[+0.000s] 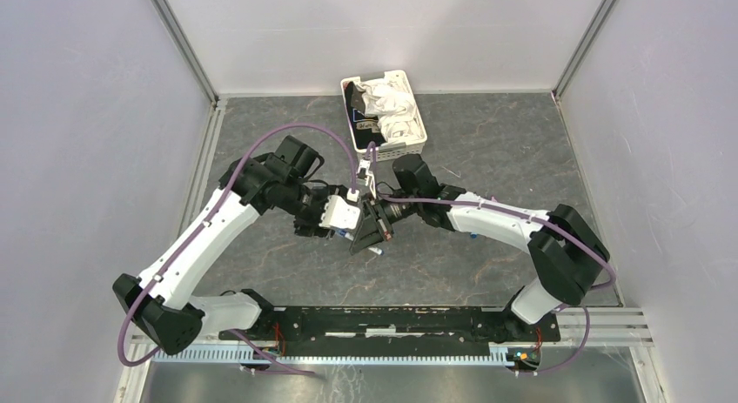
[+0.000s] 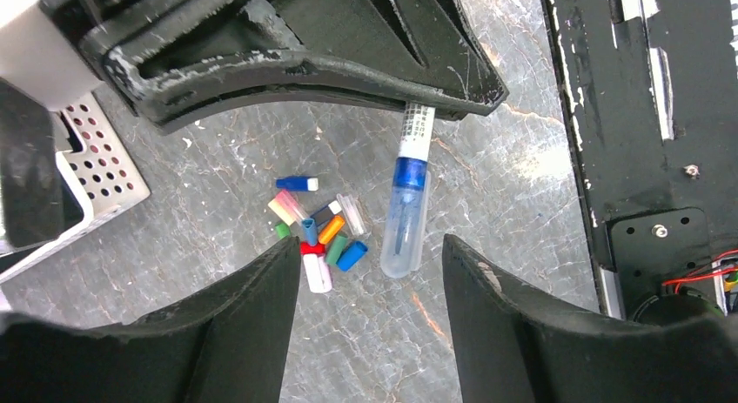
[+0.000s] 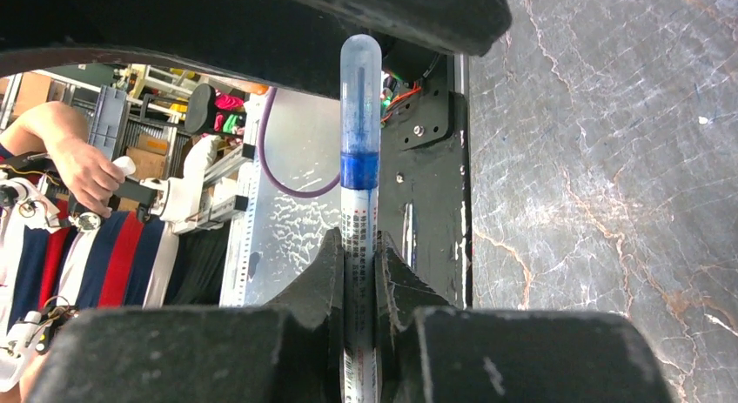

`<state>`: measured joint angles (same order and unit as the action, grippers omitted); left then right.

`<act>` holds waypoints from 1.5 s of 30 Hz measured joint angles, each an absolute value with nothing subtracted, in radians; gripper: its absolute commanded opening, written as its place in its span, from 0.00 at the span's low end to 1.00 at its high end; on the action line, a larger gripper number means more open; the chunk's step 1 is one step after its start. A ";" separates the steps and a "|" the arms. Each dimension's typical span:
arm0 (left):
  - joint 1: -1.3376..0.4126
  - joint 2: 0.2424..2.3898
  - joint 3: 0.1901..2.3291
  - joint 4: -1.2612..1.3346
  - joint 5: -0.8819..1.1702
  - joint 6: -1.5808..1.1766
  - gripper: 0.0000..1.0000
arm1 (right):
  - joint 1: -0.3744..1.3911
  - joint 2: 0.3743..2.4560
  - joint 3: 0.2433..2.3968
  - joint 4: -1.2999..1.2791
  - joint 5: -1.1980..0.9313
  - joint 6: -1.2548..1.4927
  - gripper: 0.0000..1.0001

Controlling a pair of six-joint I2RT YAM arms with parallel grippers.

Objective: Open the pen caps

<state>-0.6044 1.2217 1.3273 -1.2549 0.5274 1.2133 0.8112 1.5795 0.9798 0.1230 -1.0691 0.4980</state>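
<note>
Clamping one pen (image 3: 358,216) by its white barrel, the right gripper (image 3: 359,255) has its jaws drawn tight on it, just in front of the one basket (image 1: 409,142). The pen's clear cap (image 3: 360,90) is on, seated over a blue collar. The left gripper (image 2: 372,246) stands wide and holds nothing, one finger on each side of that cap's end, apart from it. On the table (image 2: 487,246) near the basket's corner lie about a dozen loose caps (image 2: 318,233) in one heap: blue, pink, orange, green, red, white and clear. I cannot tell the exact count.
</note>
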 measured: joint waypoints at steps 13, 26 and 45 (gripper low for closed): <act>-0.667 1.277 1.335 -1.279 0.514 1.219 0.40 | 0.818 1.603 1.054 0.043 -1.072 0.451 0.00; -0.670 1.327 1.358 -1.338 0.500 1.195 0.03 | 0.854 1.603 1.153 -0.186 -0.939 0.243 0.25; -0.750 1.175 1.266 -1.245 0.392 1.268 0.02 | 0.863 1.677 1.089 0.174 -1.107 0.619 0.00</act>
